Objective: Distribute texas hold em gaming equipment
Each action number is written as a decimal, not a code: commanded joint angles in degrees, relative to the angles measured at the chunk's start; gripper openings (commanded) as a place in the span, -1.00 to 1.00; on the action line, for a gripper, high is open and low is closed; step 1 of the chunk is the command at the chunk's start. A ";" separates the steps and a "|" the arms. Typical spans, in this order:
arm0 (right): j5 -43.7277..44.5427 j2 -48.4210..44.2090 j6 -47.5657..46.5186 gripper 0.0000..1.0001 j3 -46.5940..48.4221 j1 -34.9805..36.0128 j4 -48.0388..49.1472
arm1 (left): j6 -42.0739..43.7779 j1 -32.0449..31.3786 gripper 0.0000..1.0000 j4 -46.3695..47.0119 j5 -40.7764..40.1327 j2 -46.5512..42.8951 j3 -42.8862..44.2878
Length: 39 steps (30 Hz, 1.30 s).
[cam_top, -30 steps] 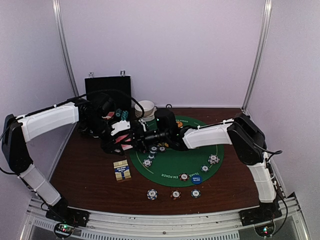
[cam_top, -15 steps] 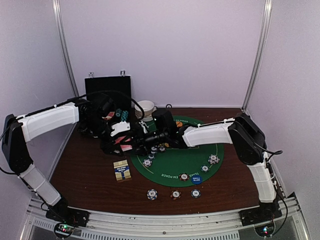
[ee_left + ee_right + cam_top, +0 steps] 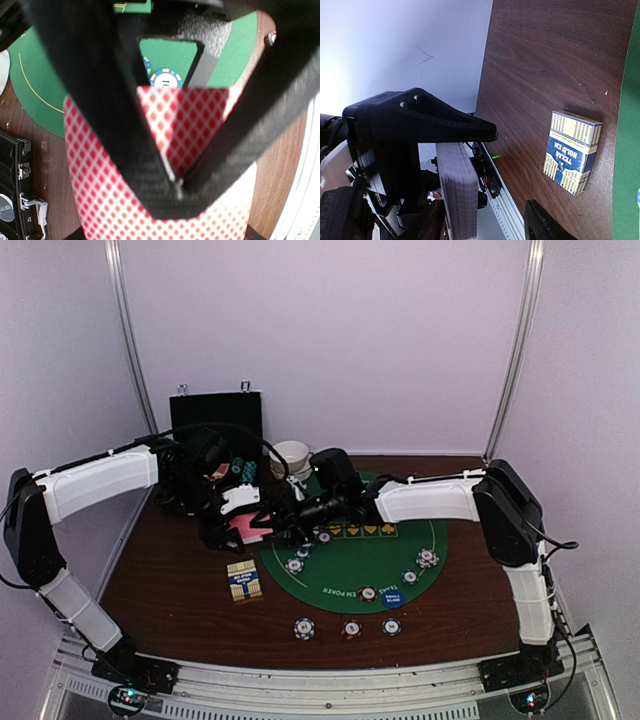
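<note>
Left of the counter's middle, the left gripper is pinching the pink-backed cards while the right gripper is hovering just beside them, fingers spread.

Setting: a robot test cell in a laboratory; plain pale walls close it in behind and to both sides of the left gripper and right gripper; aluminium uprights stand at the rear corners; nearer than the grippers, a slotted metal rail with lit indicator lamps carries the arm bases; beneath the grippers, a dark wooden table bears a round green poker mat.
</note>
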 commanded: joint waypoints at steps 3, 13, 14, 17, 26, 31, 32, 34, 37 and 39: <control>1.04 -3.33 -1.95 0.08 -2.03 -0.40 -3.66 | 0.74 -0.11 -0.81 1.07 -0.11 -2.04 0.42; -0.35 -6.70 -0.27 -0.02 -4.02 -0.67 -0.69 | 0.00 -0.12 -0.86 1.68 -1.57 -1.39 -0.30; -0.47 -6.65 0.21 -0.06 -4.24 -0.67 -0.15 | -0.03 -0.12 -0.86 1.68 -1.61 -1.32 -0.38; -0.80 -6.51 1.74 -0.17 -4.58 -0.67 1.95 | 0.00 -0.12 -0.86 1.66 -2.13 -1.03 -0.30; -1.66 -5.47 4.46 -0.55 -4.11 -0.67 5.40 | -0.32 -0.12 -0.87 1.68 -2.73 -0.57 -0.54; -1.71 -5.80 4.04 -0.83 -4.44 -1.03 5.01 | -0.27 -0.12 -0.89 1.67 -3.40 -0.84 -1.17; -1.70 -5.99 3.81 -0.87 -4.60 -1.21 4.67 | -0.33 -0.12 -0.89 1.55 -3.48 -0.87 -1.25; -1.58 -6.54 3.11 -0.93 -4.95 -1.72 3.82 | -0.44 -0.12 -0.92 1.56 -3.74 -1.11 -1.39; -1.74 -7.16 2.62 -1.00 -5.62 -2.51 3.40 | -0.53 -0.03 -0.93 1.59 -4.26 -1.52 -1.69; -1.90 -7.67 2.38 -1.00 -5.91 -3.10 3.19 | -0.63 0.02 -0.94 1.52 -4.51 -1.65 -1.87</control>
